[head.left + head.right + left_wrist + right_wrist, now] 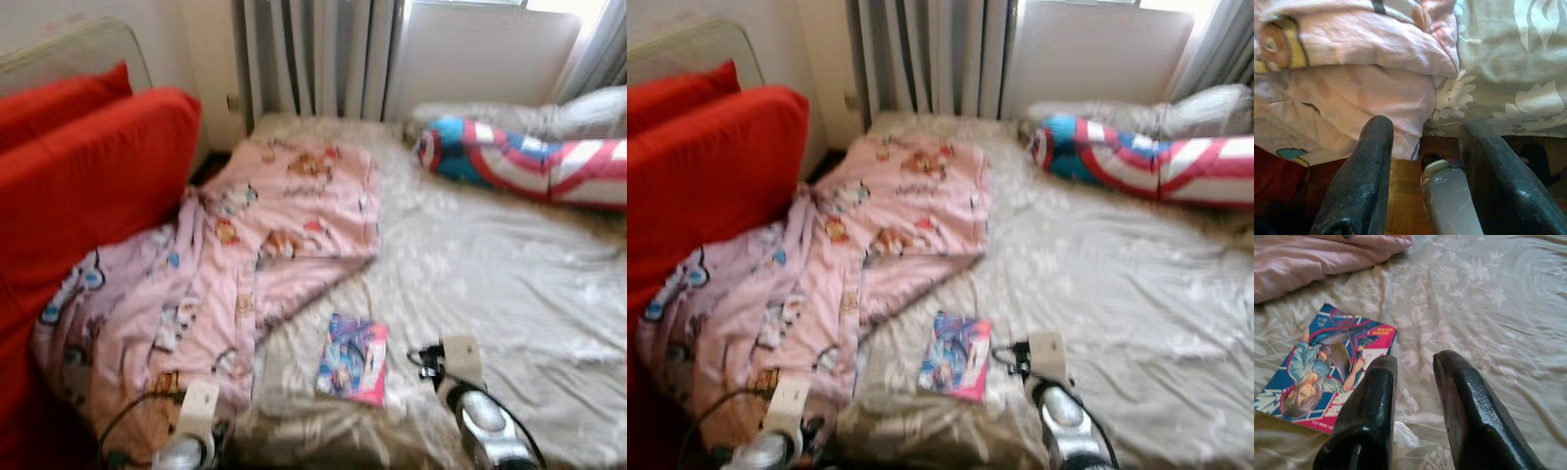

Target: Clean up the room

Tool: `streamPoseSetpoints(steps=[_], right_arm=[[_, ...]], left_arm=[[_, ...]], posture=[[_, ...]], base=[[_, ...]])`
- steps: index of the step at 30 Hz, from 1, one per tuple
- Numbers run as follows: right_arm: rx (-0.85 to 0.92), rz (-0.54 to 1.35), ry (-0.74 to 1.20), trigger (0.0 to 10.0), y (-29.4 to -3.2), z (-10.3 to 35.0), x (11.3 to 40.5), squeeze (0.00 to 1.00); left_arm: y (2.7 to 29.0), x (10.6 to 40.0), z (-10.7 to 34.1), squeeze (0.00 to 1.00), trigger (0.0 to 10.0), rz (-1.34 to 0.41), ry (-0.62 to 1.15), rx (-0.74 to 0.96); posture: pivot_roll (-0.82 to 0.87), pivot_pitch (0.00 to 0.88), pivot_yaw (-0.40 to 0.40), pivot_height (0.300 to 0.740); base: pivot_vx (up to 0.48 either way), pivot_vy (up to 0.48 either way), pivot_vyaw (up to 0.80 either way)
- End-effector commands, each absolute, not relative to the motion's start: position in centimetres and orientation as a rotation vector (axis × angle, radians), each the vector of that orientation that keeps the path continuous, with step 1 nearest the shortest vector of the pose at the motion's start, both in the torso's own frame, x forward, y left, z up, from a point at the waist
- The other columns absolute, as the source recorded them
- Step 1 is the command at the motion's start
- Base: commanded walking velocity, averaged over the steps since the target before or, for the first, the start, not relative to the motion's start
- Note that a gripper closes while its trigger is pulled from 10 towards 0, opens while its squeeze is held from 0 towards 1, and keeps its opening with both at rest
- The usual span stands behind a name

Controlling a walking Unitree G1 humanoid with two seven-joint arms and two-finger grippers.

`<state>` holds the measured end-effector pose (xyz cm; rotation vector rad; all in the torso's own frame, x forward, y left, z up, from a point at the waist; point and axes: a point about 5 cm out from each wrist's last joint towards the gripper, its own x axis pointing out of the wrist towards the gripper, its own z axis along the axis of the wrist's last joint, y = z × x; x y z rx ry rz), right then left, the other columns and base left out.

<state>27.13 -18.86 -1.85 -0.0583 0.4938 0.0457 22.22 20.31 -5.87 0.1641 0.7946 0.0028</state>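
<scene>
**Q:** Red shows at the left edge. What is it, and what lies beside it?

**A:** Red cushions (88, 166), stacked left of the bed (490, 284). A pink cartoon-print blanket (245, 255) spills from them onto the bed's pale floral sheet, rumpled and half hanging over the near edge.

**Q:** Where is the left claw?

**A:** The left claw (1425, 147) hangs at the bed's near edge, just above the blanket's folds, its fingers spread wide and holding nothing. A pale leg of the robot's own base shows below it.

**Q:** And further right?

**A:** A colourful book (353, 359) lies flat on the sheet, just right of the blanket. The right claw (1413, 367) hovers beside the book's near corner, fingers parted narrowly and empty. At the bed's far right rests a red, white and blue striped bolster (519, 162).

**Q:** How would the book handle?

**A:** Likely light, thin and bendy, with a glossy, slippery cover. Lying flat on soft bedding, it is probably best pinched at the nearest edge or corner, pressing the sheet down so one finger slides under.
</scene>
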Motion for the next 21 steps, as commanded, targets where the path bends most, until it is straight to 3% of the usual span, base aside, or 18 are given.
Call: streamPoseSetpoints(steps=[1,6,9,21], right_arm=[[-0.041,0.051,0.427,10.0,-18.6,-0.4,28.7,0.00],[-0.028,0.039,0.409,10.0,-18.7,-0.2,28.8,0.00],[-0.011,0.040,0.364,10.0,-18.8,0.7,29.5,0.00],[0.040,0.078,0.353,10.0,-18.3,0.0,28.5,0.00]], left_arm=[[21.1,22.0,-5.8,0.00,10.0,0.051,0.777,0.150],[22.1,23.2,-4.3,0.00,10.0,0.127,0.608,0.083],[21.6,25.3,-1.9,0.00,10.0,0.132,0.409,0.041],[19.0,27.5,0.4,0.00,10.0,0.061,0.245,0.022]], posture=[[-0.14,0.000,-0.061,0.648],[-0.13,0.028,-0.078,0.648],[-0.13,0.062,-0.090,0.648],[-0.13,0.128,-0.121,0.648]], base=[[0.000,0.000,0.00],[0.000,0.000,0.00],[0.000,0.000,0.00],[0.000,0.000,0.00]])
